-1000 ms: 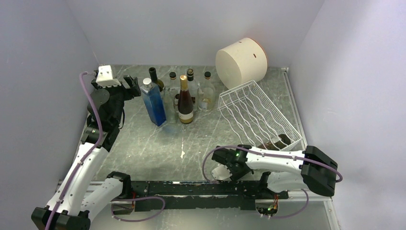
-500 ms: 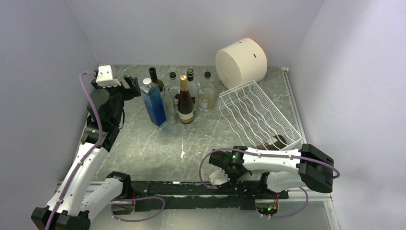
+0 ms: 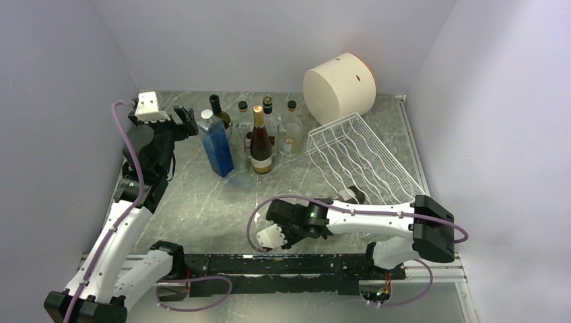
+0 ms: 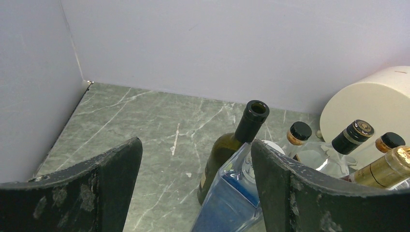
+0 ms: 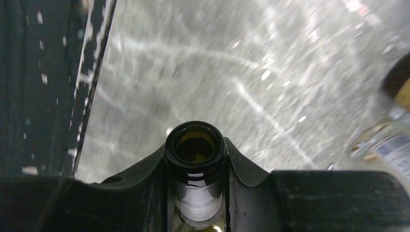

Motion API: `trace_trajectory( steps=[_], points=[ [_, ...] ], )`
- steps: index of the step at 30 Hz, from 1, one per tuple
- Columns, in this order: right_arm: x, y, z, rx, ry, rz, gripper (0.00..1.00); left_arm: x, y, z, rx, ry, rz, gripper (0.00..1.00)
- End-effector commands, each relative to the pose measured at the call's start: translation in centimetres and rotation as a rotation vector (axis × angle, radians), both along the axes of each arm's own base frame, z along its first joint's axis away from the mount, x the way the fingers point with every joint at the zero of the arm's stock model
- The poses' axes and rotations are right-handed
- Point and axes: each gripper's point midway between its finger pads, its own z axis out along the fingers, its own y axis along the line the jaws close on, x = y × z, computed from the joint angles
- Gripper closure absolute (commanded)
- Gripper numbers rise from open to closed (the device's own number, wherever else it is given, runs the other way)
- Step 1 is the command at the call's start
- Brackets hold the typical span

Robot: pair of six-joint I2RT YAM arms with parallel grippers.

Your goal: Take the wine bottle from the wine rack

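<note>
So the right gripper (image 5: pixel 196 166) is pinching the wine bottle (image 5: pixel 195 145) by its neck. The lower body shows just behind the forearm, near the low front edge of the wine rack (image 3: pixel 363 155). Looks like the pull-out step to me; next needs a straight draw clear of the wire.

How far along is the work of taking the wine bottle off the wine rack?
Done: the right gripper has its jaws shut on the neck of the wine bottle. In hand: the pull-out; the blurred wrist view suggests motion. Left: getting it clear of the wine rack; the lower part of the bottle's body still shows at the wires from above.
</note>
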Motion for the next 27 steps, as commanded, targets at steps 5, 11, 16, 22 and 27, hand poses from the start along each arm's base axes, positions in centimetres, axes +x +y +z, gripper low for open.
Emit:
trace_trajectory(
  steps=[5,11,16,22,27],
  points=[
    [-0.2,8.7,4.7,0.339,-0.012,-0.012,1.0,-0.1,-0.1,1.8,-0.013,-0.039,-0.009,0.13],
    [0.4,12.3,10.5,0.583,-0.018,-0.085,1.0,-0.1,-0.1,1.8,-0.012,-0.039,-0.01,0.13],
    [1.3,13.6,18.7,0.919,-0.028,-0.159,1.0,-0.1,-0.2,1.8,-0.015,-0.038,-0.016,0.13],
    [6.2,11.7,25.1,1.307,0.009,-0.393,1.0,-0.1,-0.2,1.7,-0.017,-0.037,-0.016,0.13],
    [10.8,10.8,27.2,1.442,-0.046,-0.546,1.0,0.0,-0.3,1.5,-0.018,-0.032,-0.017,0.13]
  ],
)
